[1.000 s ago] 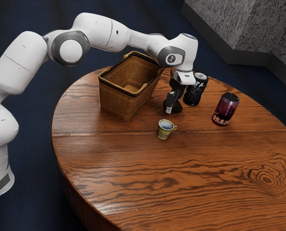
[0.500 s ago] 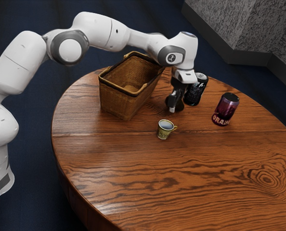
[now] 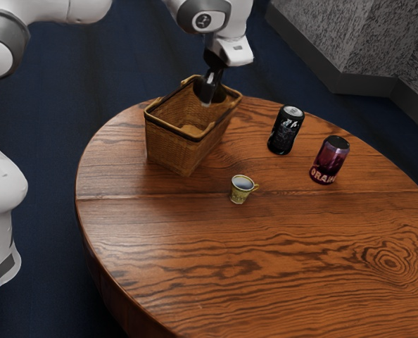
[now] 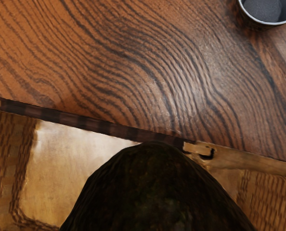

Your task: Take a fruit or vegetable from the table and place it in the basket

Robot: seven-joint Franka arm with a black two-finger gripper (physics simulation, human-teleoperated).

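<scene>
The dark fruit [image 4: 157, 192] is held in the gripper [image 3: 211, 100], over the basket [image 3: 168, 144]. It should be centred clear of the rim [image 4: 99, 126], lowered well inside, and only then gently released.

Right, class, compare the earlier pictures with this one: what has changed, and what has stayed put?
The black two-finger gripper has carried the dark, rounded, avocado-like thing up from near the black metal can toward the exterior view's left, over the brown woven basket. It remains held. The basket, the black can, the purple can and the small yellowish cup with a handle stayed put.
</scene>
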